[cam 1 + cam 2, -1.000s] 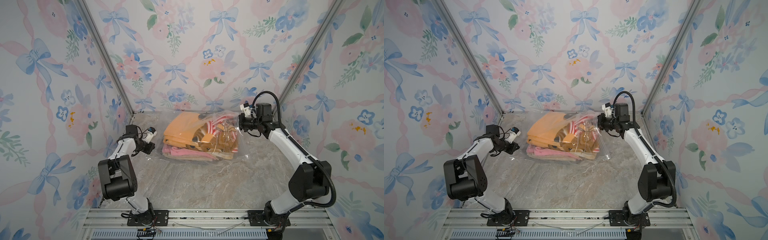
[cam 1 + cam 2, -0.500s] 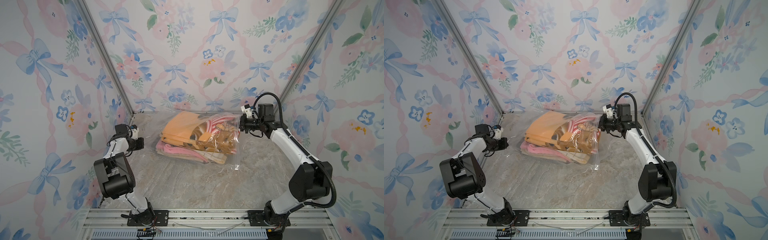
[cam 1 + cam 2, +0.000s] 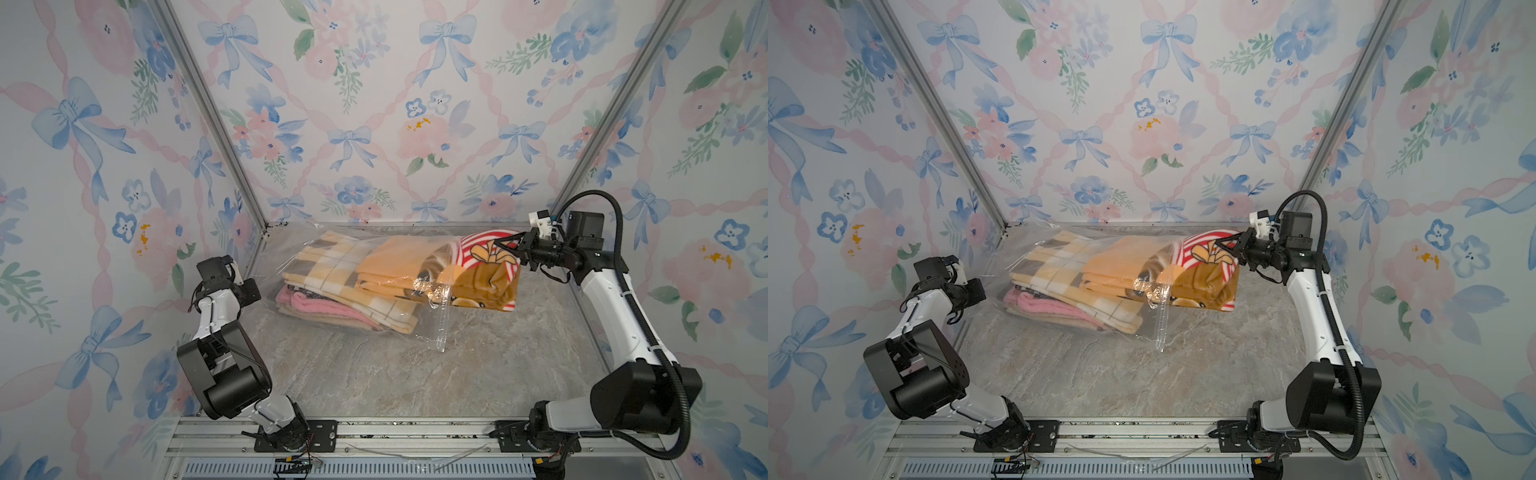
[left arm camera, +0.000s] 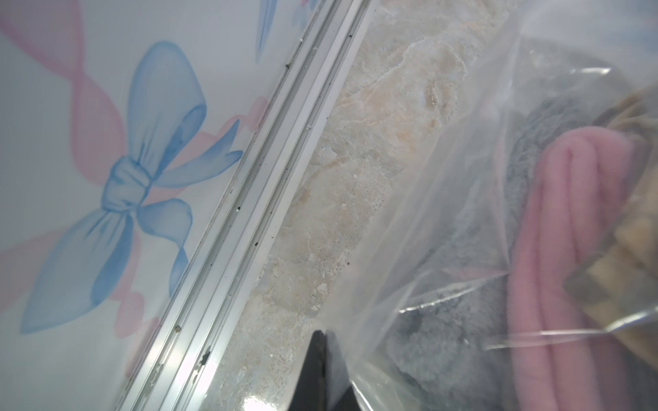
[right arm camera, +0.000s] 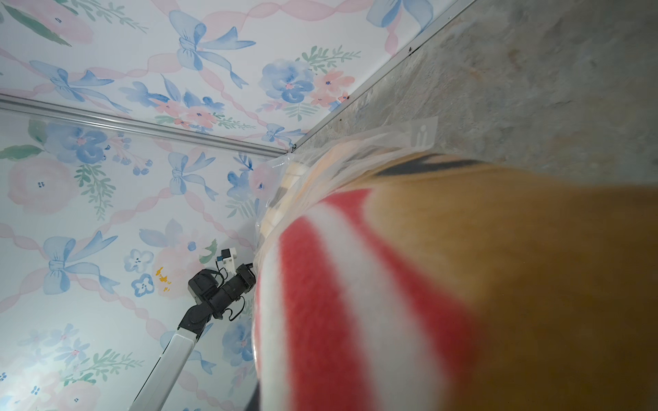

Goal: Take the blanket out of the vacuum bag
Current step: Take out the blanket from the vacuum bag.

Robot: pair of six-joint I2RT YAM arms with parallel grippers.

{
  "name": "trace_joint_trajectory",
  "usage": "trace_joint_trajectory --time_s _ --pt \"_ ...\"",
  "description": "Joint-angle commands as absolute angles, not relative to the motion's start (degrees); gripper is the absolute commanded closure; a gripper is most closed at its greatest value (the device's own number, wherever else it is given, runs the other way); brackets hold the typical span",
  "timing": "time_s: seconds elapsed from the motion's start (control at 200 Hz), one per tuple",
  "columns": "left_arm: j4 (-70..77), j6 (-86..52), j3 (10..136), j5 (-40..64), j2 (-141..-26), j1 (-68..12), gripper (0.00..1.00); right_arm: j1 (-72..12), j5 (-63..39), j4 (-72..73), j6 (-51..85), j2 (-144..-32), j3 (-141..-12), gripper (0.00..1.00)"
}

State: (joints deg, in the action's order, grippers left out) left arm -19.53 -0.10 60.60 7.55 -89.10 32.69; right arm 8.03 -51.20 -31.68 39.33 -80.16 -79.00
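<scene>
Two grips: pinches edge of vacuum bag (image 3: 272,266) in left gripper (image 4: 322,356) by wall (image 4: 106,142), clamps right gripper (image 3: 508,246) on striped blanket (image 3: 482,282). Notes zip edge (image 3: 442,328) draped across it, checked blanket (image 3: 332,270) and pink blanket (image 3: 320,305) packed behind.

Floral bow-patterned walls (image 3: 374,104), grey marble-look floor (image 3: 374,374), aluminium corner posts (image 3: 216,116)

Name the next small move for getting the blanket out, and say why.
Probably pull the right gripper toward its own side: it is clamped on the striped blanket, whose end already sticks out of the vacuum bag mouth, while the left gripper appears to pinch the bag's far end.
</scene>
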Motion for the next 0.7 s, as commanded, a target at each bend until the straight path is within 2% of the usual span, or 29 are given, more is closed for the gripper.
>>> trace_joint_trajectory --time_s 0.0,0.17,0.32,0.425,0.465,0.5,0.515,0.54,0.69 --pt "-12.9 -2.0 59.6 -0.7 -85.9 34.4 1.0 14.0 -50.2 -30.6 37.4 -75.2 -78.6 1.0" --pt "-12.4 -3.0 59.2 -2.7 -84.3 34.9 1.0 22.8 -52.4 -30.6 39.6 -71.7 -76.7 1.0" --pt "-11.4 -3.9 58.8 -2.7 -82.9 34.9 1.0 24.9 -52.9 -30.3 41.8 -70.5 -76.9 1.0" --pt "-11.2 -4.1 59.0 -1.5 -80.6 34.8 0.64 25.6 -51.8 -27.4 46.2 -68.4 -76.0 1.0" --pt "-11.2 -3.9 59.3 -1.3 -79.7 34.6 0.48 25.8 -51.7 -26.2 48.0 -67.8 -75.8 1.0" --pt "-11.3 -3.7 59.7 -1.3 -79.0 34.4 0.3 26.0 -51.6 -25.5 49.5 -67.3 -75.9 1.0" --pt "-11.3 -3.7 59.8 -1.3 -78.7 34.3 0.19 26.1 -51.4 -25.0 50.1 -67.1 -76.1 1.0" --pt "-11.3 -3.7 60.0 -1.3 -78.2 34.0 0.04 26.1 -51.1 -24.2 51.2 -66.8 -76.2 1.0" --pt "-11.5 -2.2 61.3 -2.5 -76.1 30.3 0.02 26.2 -50.5 -21.6 56.3 -67.3 -80.6 1.0"
